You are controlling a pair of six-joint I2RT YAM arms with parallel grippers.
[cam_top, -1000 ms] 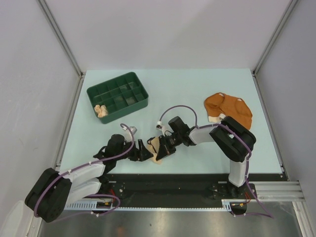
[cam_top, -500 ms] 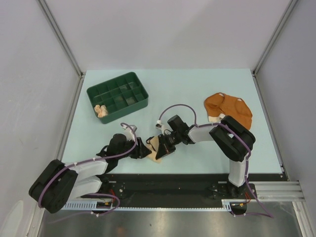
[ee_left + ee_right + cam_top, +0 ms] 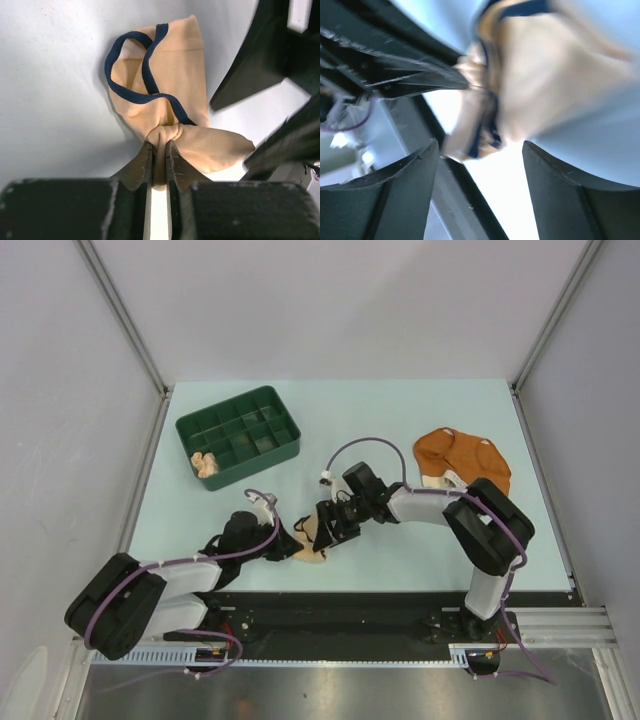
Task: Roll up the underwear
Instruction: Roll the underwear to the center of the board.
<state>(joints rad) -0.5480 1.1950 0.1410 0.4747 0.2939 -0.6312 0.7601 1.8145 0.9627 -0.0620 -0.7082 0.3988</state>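
Observation:
The cream underwear with dark trim (image 3: 313, 540) lies bunched on the table near the front edge, between the two grippers. In the left wrist view this garment (image 3: 172, 95) has one gathered end pinched in my left gripper (image 3: 159, 150), which is shut on it. My right gripper (image 3: 331, 524) stands just right of the cloth, open; the cloth (image 3: 540, 75) is blurred ahead of its spread fingers (image 3: 405, 190) and not between them. A rust-orange underwear (image 3: 462, 460) lies flat at the right. A pale peach underwear (image 3: 205, 463) sits rolled in a near compartment of the tray.
A dark green compartment tray (image 3: 262, 406) stands at the back left of the pale table. The table's front edge and the arm bases run just in front of the cream garment. Grey walls enclose the left, right and back sides.
My left gripper has closed on the cream underwear's end. My right gripper has opened, let go of the cloth and moved a little toward the back.

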